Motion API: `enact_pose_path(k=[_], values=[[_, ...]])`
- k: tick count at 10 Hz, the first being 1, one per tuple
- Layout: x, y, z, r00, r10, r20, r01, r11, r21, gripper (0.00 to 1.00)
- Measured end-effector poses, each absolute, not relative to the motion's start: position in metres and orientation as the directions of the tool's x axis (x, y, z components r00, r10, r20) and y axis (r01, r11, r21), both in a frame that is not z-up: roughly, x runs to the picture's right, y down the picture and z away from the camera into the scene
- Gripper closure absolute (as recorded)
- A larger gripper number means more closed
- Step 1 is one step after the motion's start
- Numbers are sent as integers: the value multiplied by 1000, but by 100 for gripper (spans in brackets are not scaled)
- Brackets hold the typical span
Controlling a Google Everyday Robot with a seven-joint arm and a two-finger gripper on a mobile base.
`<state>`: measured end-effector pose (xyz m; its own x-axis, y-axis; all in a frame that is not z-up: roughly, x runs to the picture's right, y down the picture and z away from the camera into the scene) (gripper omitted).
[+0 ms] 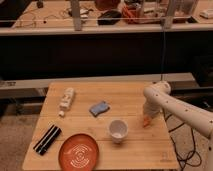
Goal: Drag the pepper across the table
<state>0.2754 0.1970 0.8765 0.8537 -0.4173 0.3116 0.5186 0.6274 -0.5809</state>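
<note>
Gripper [147, 115] points down onto the pepper [146, 122] near the right edge of the worktop [125, 95], probably to drag it; whether it clamps it, I cannot tell.

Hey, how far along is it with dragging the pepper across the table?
Approach looks done: the pincer is down at the pepper, near the right edge of the table. In hand: apparently engaging it. Left: the drag itself; the pepper lies just right of the white cup.

a robotics lab or workshop: long worktop [115, 29] cluttered with cables [47, 20] at 12 o'clock, robot hand [147, 117] down at the wooden bench [135, 150], 3 o'clock side
</note>
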Motion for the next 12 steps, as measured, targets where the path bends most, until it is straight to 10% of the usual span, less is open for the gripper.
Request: enact_pose_path(k=[12], values=[[265, 203, 872, 846, -426, 321, 531, 616, -582, 97]])
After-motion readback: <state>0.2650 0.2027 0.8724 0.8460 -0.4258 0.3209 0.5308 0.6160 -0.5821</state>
